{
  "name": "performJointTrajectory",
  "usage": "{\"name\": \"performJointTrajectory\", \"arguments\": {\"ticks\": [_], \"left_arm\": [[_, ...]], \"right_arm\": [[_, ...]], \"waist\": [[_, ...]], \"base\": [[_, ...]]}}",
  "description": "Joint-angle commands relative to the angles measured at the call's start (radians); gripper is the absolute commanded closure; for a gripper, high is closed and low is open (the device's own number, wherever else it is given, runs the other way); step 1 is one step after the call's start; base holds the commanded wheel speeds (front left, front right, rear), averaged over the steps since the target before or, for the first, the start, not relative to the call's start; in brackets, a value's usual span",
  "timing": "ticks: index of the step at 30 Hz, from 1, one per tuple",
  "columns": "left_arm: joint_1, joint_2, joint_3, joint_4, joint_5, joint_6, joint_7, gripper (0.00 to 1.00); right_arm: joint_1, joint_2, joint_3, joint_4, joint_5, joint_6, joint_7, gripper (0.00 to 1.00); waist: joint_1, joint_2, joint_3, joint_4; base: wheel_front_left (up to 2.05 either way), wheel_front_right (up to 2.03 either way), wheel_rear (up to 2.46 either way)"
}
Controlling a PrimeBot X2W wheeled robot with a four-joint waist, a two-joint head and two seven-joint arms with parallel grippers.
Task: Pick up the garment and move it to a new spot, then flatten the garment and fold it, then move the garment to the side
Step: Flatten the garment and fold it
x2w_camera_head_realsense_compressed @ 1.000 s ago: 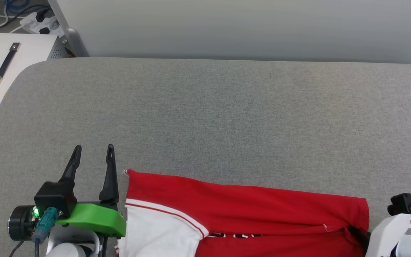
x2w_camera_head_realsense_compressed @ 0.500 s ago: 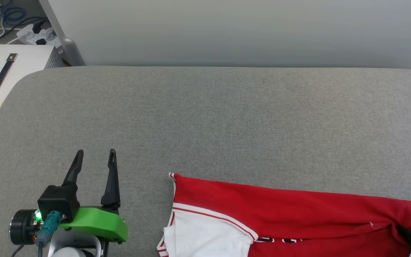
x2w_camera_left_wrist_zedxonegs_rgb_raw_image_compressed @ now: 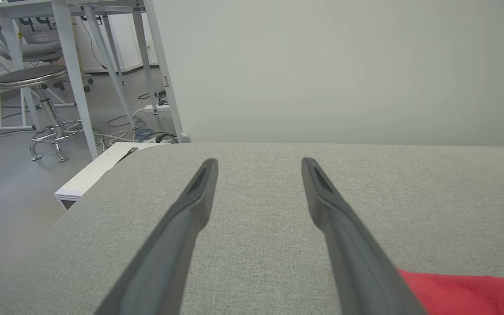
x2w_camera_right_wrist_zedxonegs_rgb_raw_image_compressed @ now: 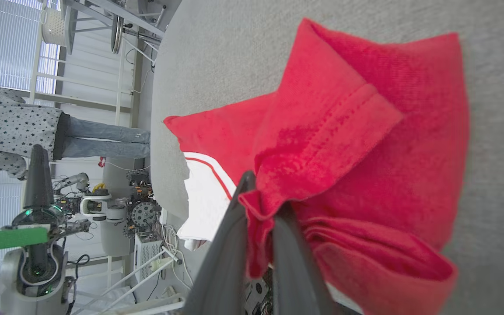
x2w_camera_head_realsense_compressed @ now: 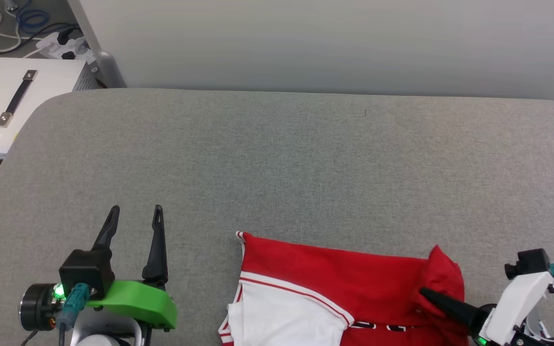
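The garment (x2w_camera_head_realsense_compressed: 334,274), red with a white sleeve and striped trim, lies folded at the near edge of the grey table (x2w_camera_head_realsense_compressed: 277,158). Its right end is bunched up into a peak. My right gripper (x2w_camera_head_realsense_compressed: 426,293) is shut on that red hem, and the right wrist view shows the red cloth (x2w_camera_right_wrist_zedxonegs_rgb_raw_image_compressed: 365,131) pinched between the two dark fingers (x2w_camera_right_wrist_zedxonegs_rgb_raw_image_compressed: 221,262). My left gripper (x2w_camera_head_realsense_compressed: 135,216) stands open over bare table to the left of the garment, apart from it. In the left wrist view a red corner (x2w_camera_left_wrist_zedxonegs_rgb_raw_image_compressed: 466,293) lies beside the right finger (x2w_camera_left_wrist_zedxonegs_rgb_raw_image_compressed: 344,236).
A white box with a black handle (x2w_camera_head_realsense_compressed: 12,101) sits off the table's far left corner, with cables and a power strip (x2w_camera_head_realsense_compressed: 60,45) behind it. A pale wall (x2w_camera_head_realsense_compressed: 334,43) backs the table. A person (x2w_camera_right_wrist_zedxonegs_rgb_raw_image_compressed: 37,131) and a stool (x2w_camera_left_wrist_zedxonegs_rgb_raw_image_compressed: 37,87) stand beyond the table.
My right gripper has carried the garment's right end leftward, so the hem now bunches into a raised peak. The left gripper has stayed open and in place. The camera has shifted slightly.
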Motion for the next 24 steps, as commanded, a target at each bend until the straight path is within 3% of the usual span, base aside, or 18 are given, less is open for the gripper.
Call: {"name": "performJointTrajectory", "arguments": {"ticks": [1,11,24], "left_arm": [[-0.014,0.001,-0.001,-0.003,0.008,-0.001,0.0,0.0],[-0.078,-0.039,-0.025,0.015,0.024,-0.021,-0.013,0.0],[-0.134,-0.086,-0.038,0.045,0.037,-0.039,-0.037,0.0]], "right_arm": [[-0.021,0.013,0.013,-0.006,0.018,-0.001,0.001,1.0],[-0.093,0.106,0.212,0.032,0.153,-0.001,-0.06,1.0],[-0.194,0.125,0.445,0.029,0.231,-0.001,-0.12,1.0]], "waist": [[0.0,-0.0001,0.008,0.016],[0.0,-0.0001,0.091,0.101],[0.0,-0.0001,0.195,0.143]], "base": [[0.0,0.0,0.0],[0.0,0.0,0.0],[0.0,0.0,0.0]]}}
